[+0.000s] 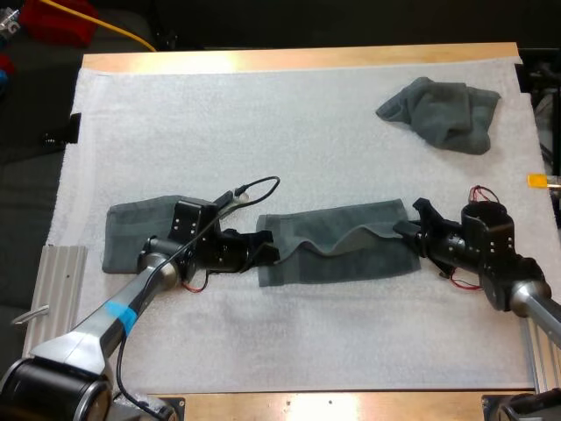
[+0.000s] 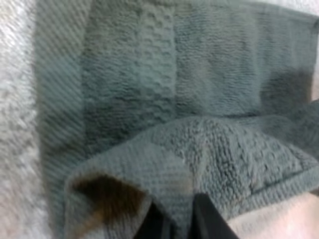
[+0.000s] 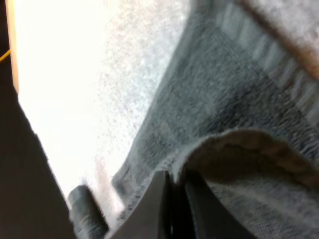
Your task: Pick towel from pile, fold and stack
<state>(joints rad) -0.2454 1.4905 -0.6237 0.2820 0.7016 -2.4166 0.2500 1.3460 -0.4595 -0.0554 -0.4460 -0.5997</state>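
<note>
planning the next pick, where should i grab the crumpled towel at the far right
On the crumpled towel, probably the corner sticking out to its left, pinched from above: it lies thin and clear of the bunched folds.

The high camera stood behind both arms and looked forward and down, from far enough to take in the whole mat (image 1: 289, 114) and the far edge of the table (image 1: 298, 60). The left wrist camera rode on the left arm and looked along the left gripper (image 2: 177, 224), very close over the towel (image 2: 149, 99). The right wrist camera looked along the right gripper (image 3: 172, 209) in the same manner, equally close, with some mat beside. All three views shared this one towel, and the high view had both grippers at its ends.
</note>
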